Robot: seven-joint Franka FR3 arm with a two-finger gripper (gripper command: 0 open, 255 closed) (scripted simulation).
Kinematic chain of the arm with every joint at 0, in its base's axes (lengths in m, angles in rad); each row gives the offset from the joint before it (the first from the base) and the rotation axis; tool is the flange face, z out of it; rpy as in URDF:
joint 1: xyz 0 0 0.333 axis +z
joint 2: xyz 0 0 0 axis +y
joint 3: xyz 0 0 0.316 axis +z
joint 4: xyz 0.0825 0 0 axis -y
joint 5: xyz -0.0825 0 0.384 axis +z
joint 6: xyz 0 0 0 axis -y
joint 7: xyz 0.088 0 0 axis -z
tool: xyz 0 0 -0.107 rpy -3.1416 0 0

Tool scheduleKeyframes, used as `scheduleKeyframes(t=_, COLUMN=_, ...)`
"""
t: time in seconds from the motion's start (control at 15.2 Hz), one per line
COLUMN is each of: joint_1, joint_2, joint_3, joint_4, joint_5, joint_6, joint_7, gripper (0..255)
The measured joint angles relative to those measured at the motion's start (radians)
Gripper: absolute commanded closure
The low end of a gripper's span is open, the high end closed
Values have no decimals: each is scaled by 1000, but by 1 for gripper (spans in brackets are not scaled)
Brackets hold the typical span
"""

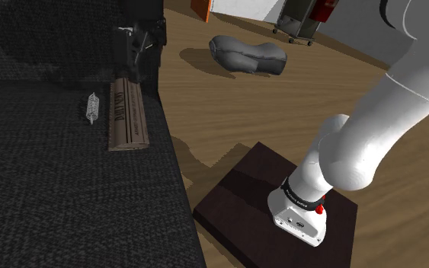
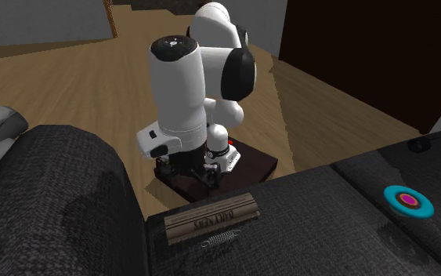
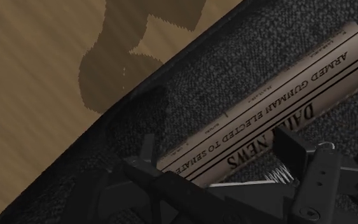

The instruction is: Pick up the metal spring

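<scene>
The small coiled metal spring [image 1: 92, 107] lies on the dark fabric sofa seat [image 1: 45, 190], just beside a rolled newspaper [image 1: 126, 114]. The second exterior view has the spring [image 2: 220, 239] on the near side of the newspaper [image 2: 211, 218], away from the arm. My black gripper [image 1: 139, 65] hovers over the sofa's edge near one end of the roll, a short way from the spring. In the wrist view the gripper [image 3: 220, 149] stands open above the newspaper [image 3: 266, 114], and a bit of the spring [image 3: 278, 173] peeks out by one finger [image 3: 298, 159]. Nothing is held.
The dark stand [image 1: 235, 205] sits on the wooden floor [image 1: 228, 106] beside the sofa. A grey cushion [image 1: 249, 55] and a wheeled cart [image 1: 300, 23] lie farther off on the floor. A blue and pink disc [image 2: 409, 201] rests on the seat, and the sofa's arm [image 2: 54, 196] rises beside the newspaper.
</scene>
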Motion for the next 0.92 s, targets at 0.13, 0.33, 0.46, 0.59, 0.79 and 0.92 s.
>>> scheduleKeyframes(t=0.13, joint_1=21, joint_2=66, joint_3=25, joint_4=55, joint_5=-19, joint_6=11, joint_7=13, gripper=0)
scheduleKeyframes(t=0.33, joint_1=52, joint_2=149, joint_3=56, joint_4=141, joint_5=-47, joint_6=7, joint_7=21, gripper=0)
scheduleKeyframes(t=0.46, joint_1=79, joint_2=222, joint_3=77, joint_4=227, joint_5=-75, joint_6=-9, joint_7=31, gripper=0)
scheduleKeyframes(t=0.59, joint_1=97, joint_2=269, joint_3=87, joint_4=270, joint_5=-94, joint_6=-7, joint_7=34, gripper=0)
scheduleKeyframes(t=0.79, joint_1=103, joint_2=280, joint_3=91, joint_4=246, joint_5=-99, joint_6=27, joint_7=38, gripper=0)
scheduleKeyframes(t=0.92, joint_1=102, joint_2=280, joint_3=90, joint_4=215, joint_5=-100, joint_6=58, joint_7=39, gripper=0)
